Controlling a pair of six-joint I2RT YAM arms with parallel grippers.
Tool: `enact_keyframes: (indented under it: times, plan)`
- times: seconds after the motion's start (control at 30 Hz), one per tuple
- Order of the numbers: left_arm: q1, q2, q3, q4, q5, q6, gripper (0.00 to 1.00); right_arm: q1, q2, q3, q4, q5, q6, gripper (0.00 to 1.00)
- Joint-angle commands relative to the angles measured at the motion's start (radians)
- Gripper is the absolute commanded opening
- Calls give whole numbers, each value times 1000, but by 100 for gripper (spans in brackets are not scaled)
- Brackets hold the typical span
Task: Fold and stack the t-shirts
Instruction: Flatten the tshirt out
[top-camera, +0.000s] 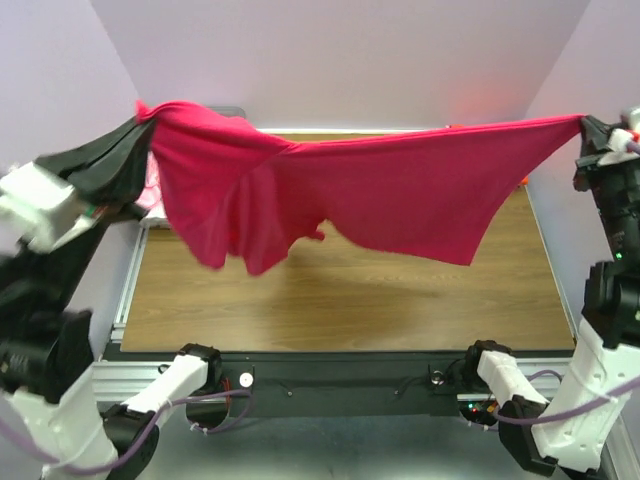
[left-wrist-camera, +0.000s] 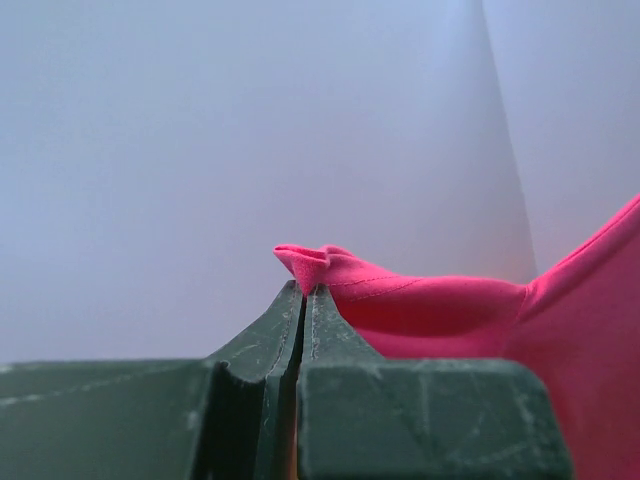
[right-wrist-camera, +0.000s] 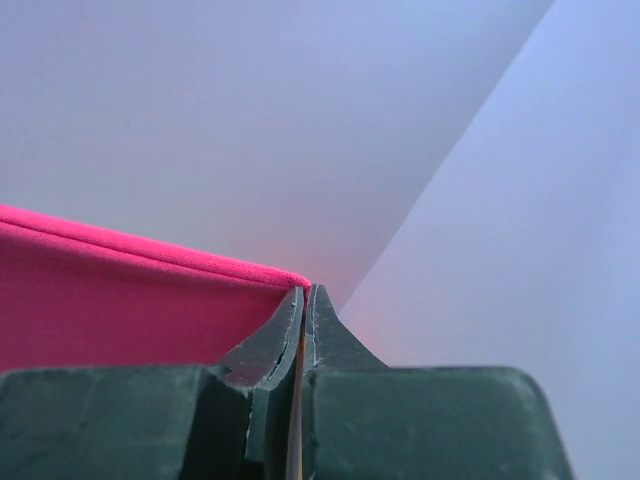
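A deep magenta-pink t-shirt (top-camera: 380, 195) hangs stretched in the air across the whole table, sagging in folds toward the left. My left gripper (top-camera: 143, 112) is raised at the far left and shut on one corner of it (left-wrist-camera: 305, 262). My right gripper (top-camera: 586, 124) is raised at the far right, shut on the opposite corner (right-wrist-camera: 285, 283). In both wrist views the dark fingers (left-wrist-camera: 330, 330) meet with only a pinch of fabric at their tips. A bit of pale pink fabric (top-camera: 152, 190) shows behind the left arm.
The wooden table (top-camera: 340, 300) lies below the hanging shirt, with a metal frame edge (top-camera: 125, 290) on its left. Pale walls close in the back and both sides. The two arm bases stand at the near edge.
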Motion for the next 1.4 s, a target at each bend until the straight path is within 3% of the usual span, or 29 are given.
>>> enact_keyframes:
  times: [0.0, 0.2, 0.37, 0.6, 0.8, 1.03, 1.37]
  plan:
    - [6, -33, 59, 83, -26, 6, 0, -9, -26, 104, 68, 87, 30, 1]
    - [6, -108, 62, 68, -32, 19, 0, -9, -50, 184, 66, 102, -10, 1]
    - [6, -192, -119, 16, -29, 36, 0, -9, -96, 84, 49, 68, -54, 1]
    - [6, -280, -540, -12, 54, -13, 0, -9, -220, -291, 2, -73, -140, 1]
    - [6, -242, -754, 66, 39, -70, 0, -9, -227, -560, 34, -116, -212, 1]
    - [3, -33, -927, 248, -26, -67, 0, -7, -89, -775, 219, -163, -225, 1]
    - [-11, 418, -863, 449, -122, -39, 0, -7, 267, -821, 454, -166, -196, 1]
